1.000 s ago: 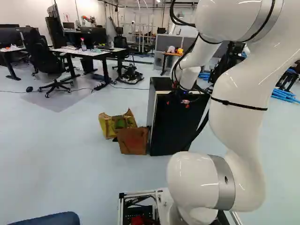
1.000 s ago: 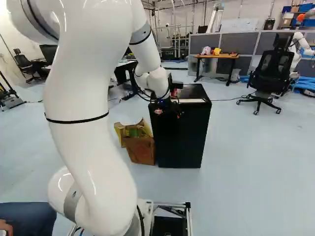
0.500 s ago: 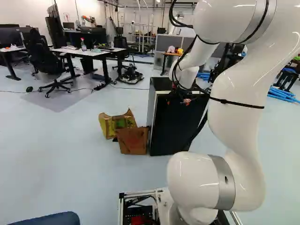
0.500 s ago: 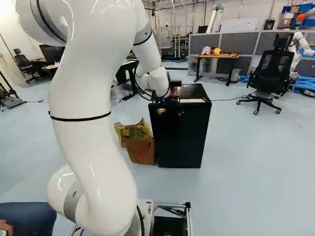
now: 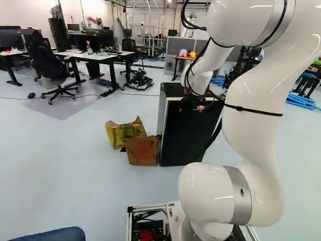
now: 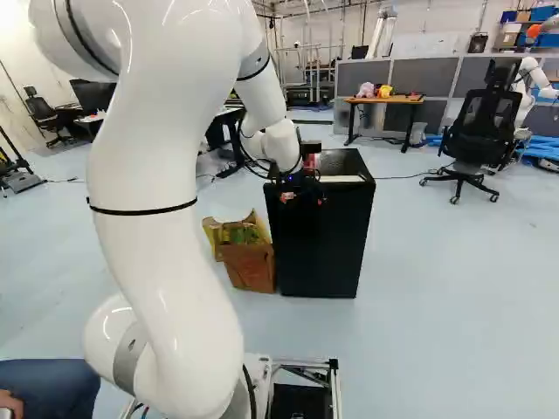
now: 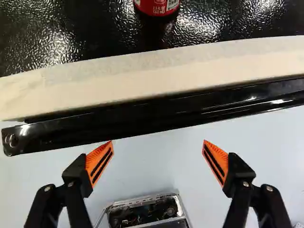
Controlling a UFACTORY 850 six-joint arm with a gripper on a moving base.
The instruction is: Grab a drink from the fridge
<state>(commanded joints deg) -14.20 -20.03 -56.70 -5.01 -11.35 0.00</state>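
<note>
My gripper (image 6: pixel 303 199) hangs at the front upper edge of the black fridge (image 6: pixel 325 249) in the right base view. In the wrist view the gripper (image 7: pixel 158 161) is open wide, nothing between its orange pads. Ahead of the fingers runs the black edge of the fridge door (image 7: pixel 156 116), with a pale strip (image 7: pixel 142 76) beyond it. Past that strip, a red-labelled drink (image 7: pixel 156 6) stands on the textured black fridge top (image 7: pixel 85 28), only partly in view. The fridge door looks closed; its inside is hidden.
An open cardboard box (image 5: pixel 142 150) and a yellow bag (image 5: pixel 118 134) stand on the floor against the fridge's side. Desks (image 5: pixel 93 56) and an office chair stand farther back. Another robot (image 6: pixel 534 78) is at the far right of the right base view.
My arm has shifted slightly, its upper part leftward in the left base view and rightward in the right base view, mostly in the earlier half. The base and fridge have stayed put.
</note>
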